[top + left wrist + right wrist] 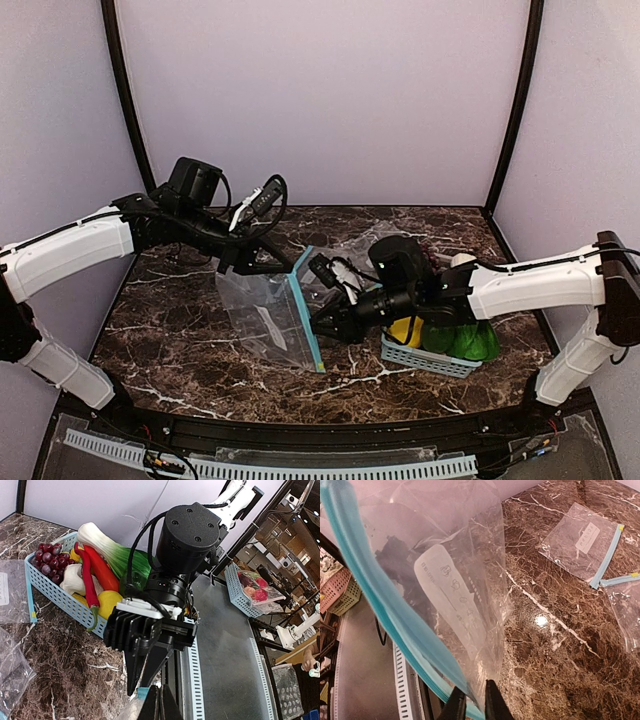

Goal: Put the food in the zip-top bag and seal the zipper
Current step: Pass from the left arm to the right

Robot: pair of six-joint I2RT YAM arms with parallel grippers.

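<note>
Clear crinkled-film zip-top bag (255,305) with light-blue zipper strip (305,285) hangs above mid-worktop, left gripper (159,700) and right gripper (472,702) both pinched onto that strip; glossy toy vegetables (115,552) fill a pale-blue lattice basket (55,595), partly arm-hidden.

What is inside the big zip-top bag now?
No food shows inside the zip-top bag; through its clear plastic show its white label, the marble table and a dark shape behind. The vegetables lie in the basket. The right hand covers a stretch at the bag's edge.
</note>
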